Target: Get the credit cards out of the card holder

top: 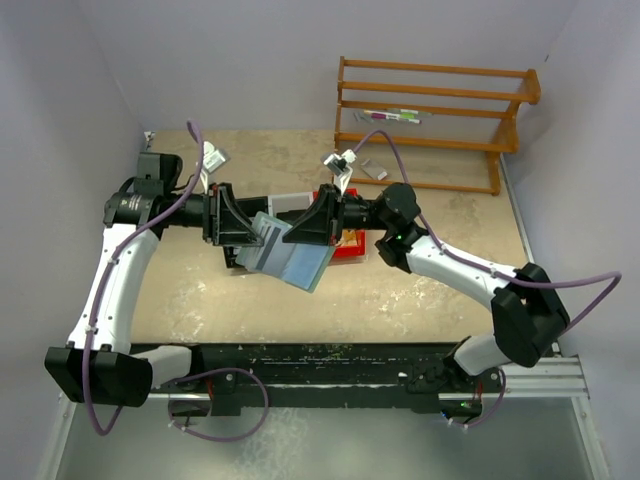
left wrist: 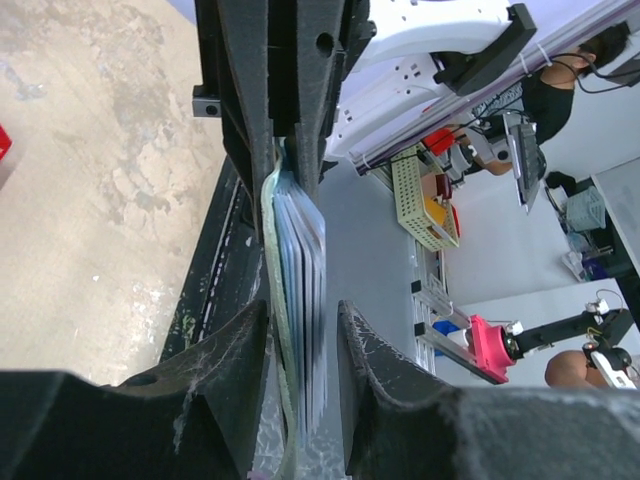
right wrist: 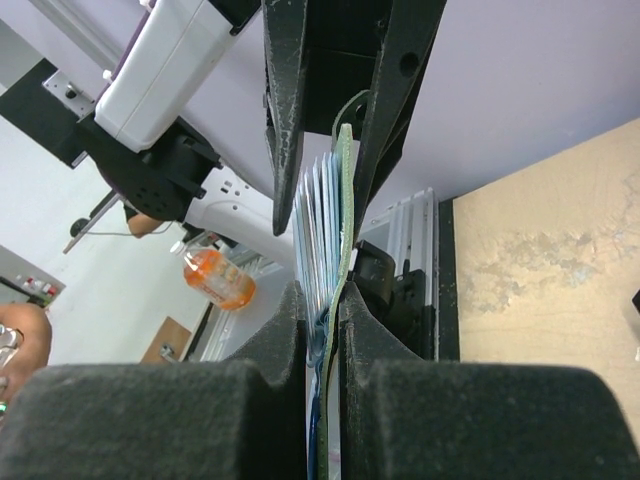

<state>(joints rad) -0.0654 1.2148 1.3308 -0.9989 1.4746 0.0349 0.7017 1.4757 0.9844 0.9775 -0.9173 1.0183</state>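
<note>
The grey-green card holder [right wrist: 346, 180] bulges with fanned light-blue credit cards [top: 297, 263]; both hang in the air just in front of the red bin [top: 352, 247]. The left gripper [left wrist: 302, 325] is closing on the credit cards; the right gripper [right wrist: 322, 300] is pressed tight on the card holder.

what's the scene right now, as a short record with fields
left tool: closing on the cards
right tool: shut on the card holder
cards: fanned out between both tools, above the table
task: cards not yet out of the holder
background: wooden rack, red object
</note>
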